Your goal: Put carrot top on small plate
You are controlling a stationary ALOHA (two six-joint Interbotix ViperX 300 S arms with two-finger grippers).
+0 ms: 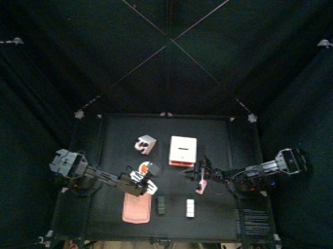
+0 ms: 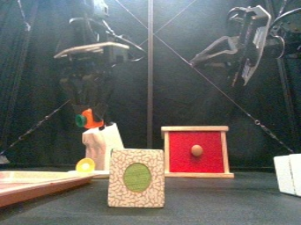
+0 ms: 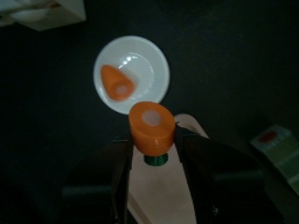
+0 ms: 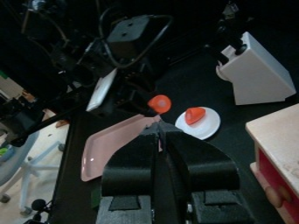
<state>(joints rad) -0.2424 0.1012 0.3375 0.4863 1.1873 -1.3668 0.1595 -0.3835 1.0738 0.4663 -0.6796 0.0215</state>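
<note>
Evidently the carrot top [image 3: 152, 125] is a toy piece: a stubby orange plug of smooth hard plastic with a flat round face and a short green stalk at one end. It looks light and rigid, so it should not crush, but its glossy round sides could slip or roll. The flanks of the orange body are the sensible place to hold it, not the thin stalk.

The left end effector [image 3: 153, 147] grips it that way, jaws set wide on either side of the body, holding it in the air just beside the small plate [image 3: 149, 54] and over the salmon-pink board [image 3: 163, 188].

The small plate is a shallow, whitish, glazed-looking round dish on the black worktop [image 3: 233, 79], and an orange carrot piece [image 3: 117, 80] already lies on it. The right arm [image 2: 241, 39] hangs raised, well apart from the small plate.
</note>
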